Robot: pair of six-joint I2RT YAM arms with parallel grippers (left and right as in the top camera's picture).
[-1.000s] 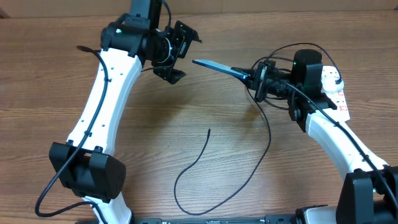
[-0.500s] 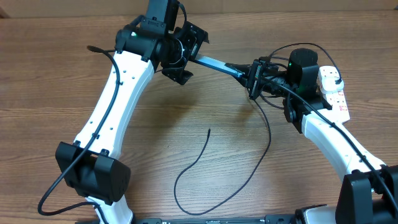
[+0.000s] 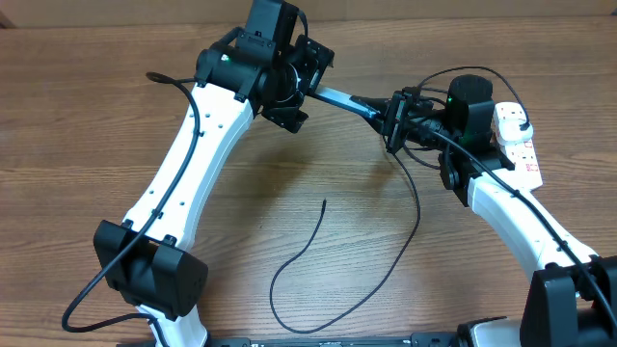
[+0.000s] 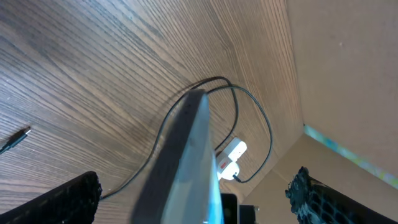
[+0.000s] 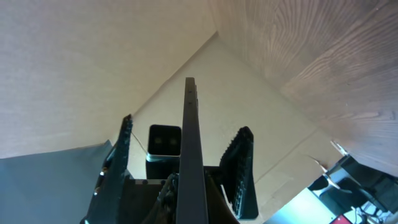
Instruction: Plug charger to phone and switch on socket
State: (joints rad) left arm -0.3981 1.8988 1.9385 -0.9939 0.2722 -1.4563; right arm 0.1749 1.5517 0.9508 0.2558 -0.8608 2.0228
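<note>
Upper centre: phone (image 3: 337, 97) edge-on, clamped in right gripper (image 3: 390, 120), screen text unreadable. Far end inside left gripper (image 3: 307, 85), jaws spread wide; contact unclear. Upper right: socket (image 3: 516, 135) half hidden behind right arm (image 3: 511, 207).

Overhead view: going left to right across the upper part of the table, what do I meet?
In order: left gripper → phone → right gripper → socket.

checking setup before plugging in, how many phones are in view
1. The phone is held in the air by the right fingers, its far end between the open left fingers. No other shows.
</note>
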